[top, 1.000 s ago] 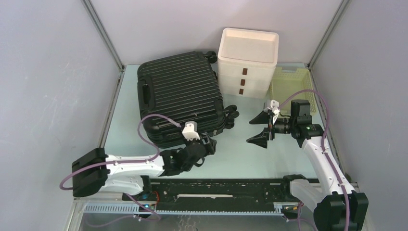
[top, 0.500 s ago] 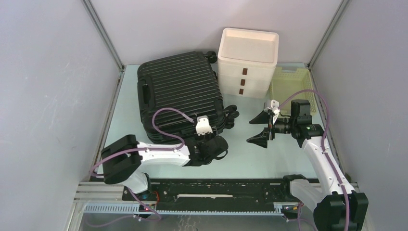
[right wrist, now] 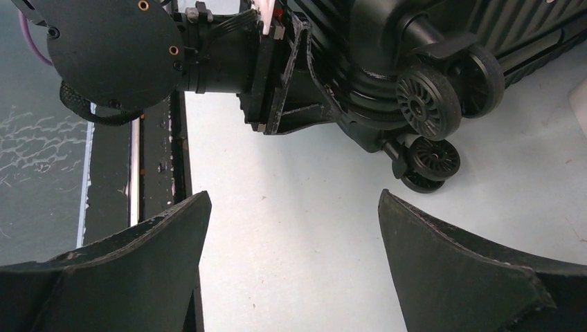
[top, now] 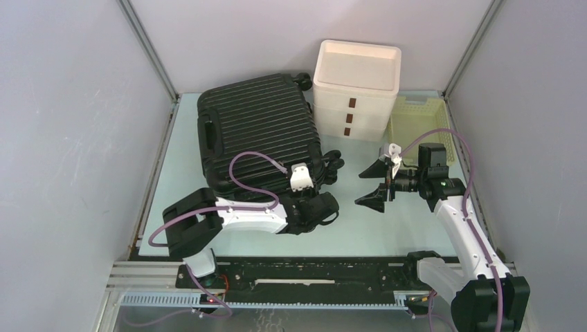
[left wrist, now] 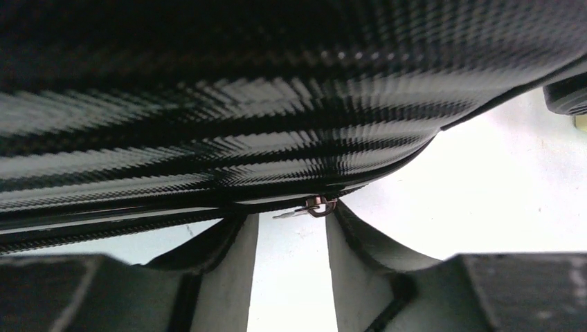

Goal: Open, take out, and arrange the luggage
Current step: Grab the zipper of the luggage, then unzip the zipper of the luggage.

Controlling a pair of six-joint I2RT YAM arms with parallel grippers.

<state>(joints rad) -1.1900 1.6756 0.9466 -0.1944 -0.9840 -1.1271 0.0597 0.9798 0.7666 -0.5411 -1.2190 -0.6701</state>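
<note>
The luggage point(top: 259, 131) is a black ribbed hard-shell suitcase lying flat and closed at the back left, its wheels point(right wrist: 426, 104) pointing right. My left gripper point(top: 324, 207) is pressed low against the suitcase's near right corner. In the left wrist view the glossy shell point(left wrist: 277, 104) fills the top, and a small metal zipper pull point(left wrist: 315, 206) lies between the tips of the left gripper point(left wrist: 287, 213), close to the right finger. The jaws stand partly apart with table showing between them. My right gripper point(top: 374, 185) hovers wide open to the right of the wheels, holding nothing point(right wrist: 294, 197).
A white three-drawer box point(top: 356, 90) stands to the right of the suitcase's back end. A pale yellow slatted basket point(top: 422, 124) sits beside it at the back right. Grey walls close in both sides, and a black rail point(top: 311, 270) runs along the near edge.
My left arm has swung right along the suitcase's near edge to its wheel-side corner, and its jaws have narrowed. The right arm has not moved.
</note>
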